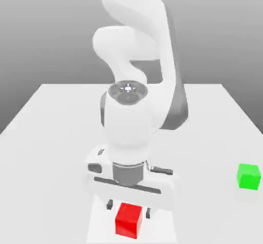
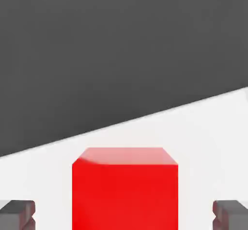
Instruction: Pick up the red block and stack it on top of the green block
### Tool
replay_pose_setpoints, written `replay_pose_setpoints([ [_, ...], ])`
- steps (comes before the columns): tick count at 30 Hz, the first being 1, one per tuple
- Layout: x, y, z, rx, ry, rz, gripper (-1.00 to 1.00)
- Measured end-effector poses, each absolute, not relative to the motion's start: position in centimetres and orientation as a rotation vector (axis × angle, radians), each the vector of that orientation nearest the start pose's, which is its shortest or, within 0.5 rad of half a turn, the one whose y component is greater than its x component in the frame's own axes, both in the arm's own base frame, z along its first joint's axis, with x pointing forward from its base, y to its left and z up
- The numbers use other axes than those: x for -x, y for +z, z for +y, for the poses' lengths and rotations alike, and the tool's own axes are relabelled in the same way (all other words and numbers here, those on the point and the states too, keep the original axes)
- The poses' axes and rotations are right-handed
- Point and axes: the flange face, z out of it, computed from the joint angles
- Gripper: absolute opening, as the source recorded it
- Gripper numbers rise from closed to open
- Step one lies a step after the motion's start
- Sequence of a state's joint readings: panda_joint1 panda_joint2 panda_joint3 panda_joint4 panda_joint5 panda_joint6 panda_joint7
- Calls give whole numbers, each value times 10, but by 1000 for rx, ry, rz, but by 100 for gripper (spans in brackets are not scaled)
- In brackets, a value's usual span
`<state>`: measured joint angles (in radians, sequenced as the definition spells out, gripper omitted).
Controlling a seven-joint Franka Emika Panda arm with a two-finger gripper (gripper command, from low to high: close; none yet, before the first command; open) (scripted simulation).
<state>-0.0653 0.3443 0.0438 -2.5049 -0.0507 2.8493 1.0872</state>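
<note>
Gripper (image 2: 124, 215) is at the red block (image 1: 128, 220), fingers apart, one each side of it, gap visible on both sides, nothing clamped. Block sits on the table (image 1: 205, 135), near its front edge. Green block (image 1: 248, 176) is off toward the exterior view's right, well apart, top face bare. Step in hand looks like the grasp: next, close squarely on red, check grip, then lift clear before heading to green. No containers; green's top is the target.

The hand view's edge cuts off the red block (image 2: 125, 197) and both fingers (image 2: 19, 215).
</note>
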Motion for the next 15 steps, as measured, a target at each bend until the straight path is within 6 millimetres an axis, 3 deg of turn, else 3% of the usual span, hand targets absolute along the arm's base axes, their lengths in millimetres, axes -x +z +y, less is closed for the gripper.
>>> replay_pose_setpoints([
  [6,-462,149,-6,2708,-1,1592,-100],
  [11,-462,202,-4,2711,-1,1586,-100],
  [15,-451,218,82,2836,5,1337,-100],
])
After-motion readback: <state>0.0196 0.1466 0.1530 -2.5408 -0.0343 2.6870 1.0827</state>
